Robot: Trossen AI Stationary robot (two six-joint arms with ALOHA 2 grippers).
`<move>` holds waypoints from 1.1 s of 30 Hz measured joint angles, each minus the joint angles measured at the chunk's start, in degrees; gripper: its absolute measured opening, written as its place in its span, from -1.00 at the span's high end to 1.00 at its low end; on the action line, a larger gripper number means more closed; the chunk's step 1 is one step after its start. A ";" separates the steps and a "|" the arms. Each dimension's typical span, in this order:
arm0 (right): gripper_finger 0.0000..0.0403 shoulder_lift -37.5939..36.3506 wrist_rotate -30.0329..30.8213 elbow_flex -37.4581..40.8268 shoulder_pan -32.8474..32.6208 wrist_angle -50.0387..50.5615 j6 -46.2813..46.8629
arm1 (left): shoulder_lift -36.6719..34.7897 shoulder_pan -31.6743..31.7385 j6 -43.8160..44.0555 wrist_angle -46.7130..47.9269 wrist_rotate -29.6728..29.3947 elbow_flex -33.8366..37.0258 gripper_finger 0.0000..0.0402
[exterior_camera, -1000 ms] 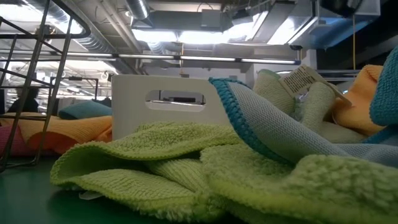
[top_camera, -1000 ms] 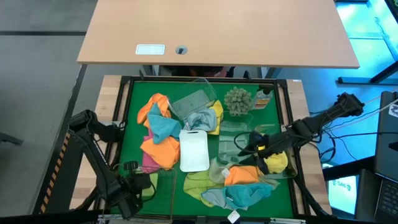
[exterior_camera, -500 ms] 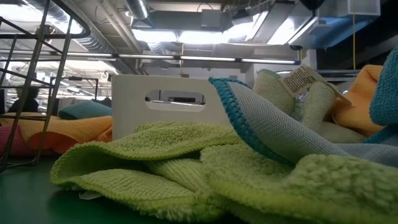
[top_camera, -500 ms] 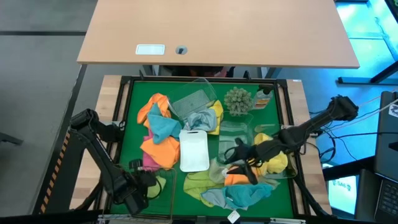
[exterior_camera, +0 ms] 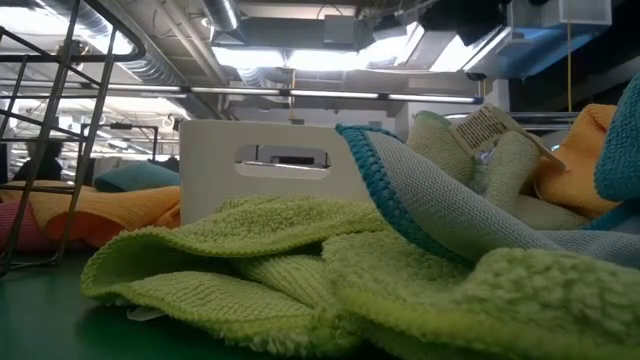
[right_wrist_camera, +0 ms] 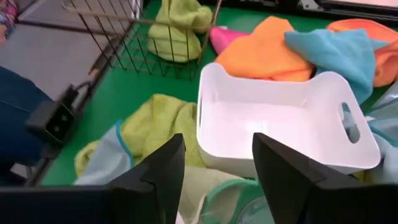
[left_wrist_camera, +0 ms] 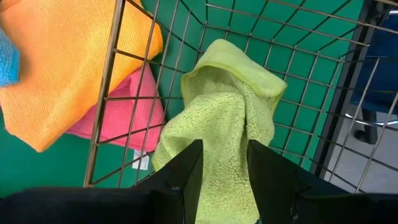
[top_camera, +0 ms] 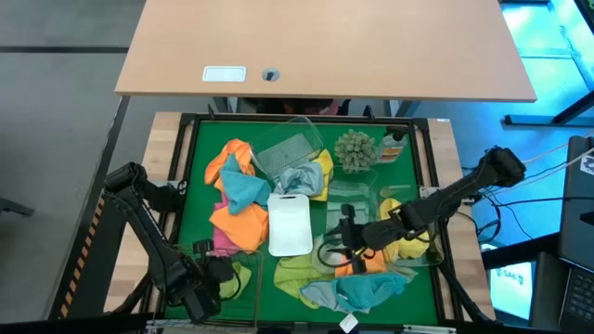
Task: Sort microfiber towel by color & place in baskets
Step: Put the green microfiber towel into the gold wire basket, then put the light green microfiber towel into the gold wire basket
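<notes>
Left gripper over wire-mesh basket, fingers parted, nothing between them; lime green towel lies crumpled inside basket, released.

Right gripper open, empty, above towel pile beside white tray.

Towels likely light, limp, fuzzy: best pinched at raised fold.

Low view blocked by cloth; layers under pile hidden.
</notes>
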State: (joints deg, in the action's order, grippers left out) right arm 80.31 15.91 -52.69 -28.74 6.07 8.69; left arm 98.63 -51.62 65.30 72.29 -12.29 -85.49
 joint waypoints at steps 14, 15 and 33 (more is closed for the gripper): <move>0.08 6.98 5.55 0.00 0.01 0.13 -6.10 | 0.00 0.02 0.13 -0.12 -0.02 -0.02 0.41; 0.08 7.11 5.55 0.00 -0.02 0.24 -6.10 | 0.00 0.02 0.13 -0.20 0.00 -0.02 0.41; 0.08 7.37 4.49 -10.27 -5.72 22.75 10.04 | 0.00 0.00 0.25 -1.52 -0.07 -0.04 0.41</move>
State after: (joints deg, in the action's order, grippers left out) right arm 87.68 20.39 -62.96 -34.46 28.81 18.74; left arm 98.63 -51.62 65.55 70.77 -12.36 -85.54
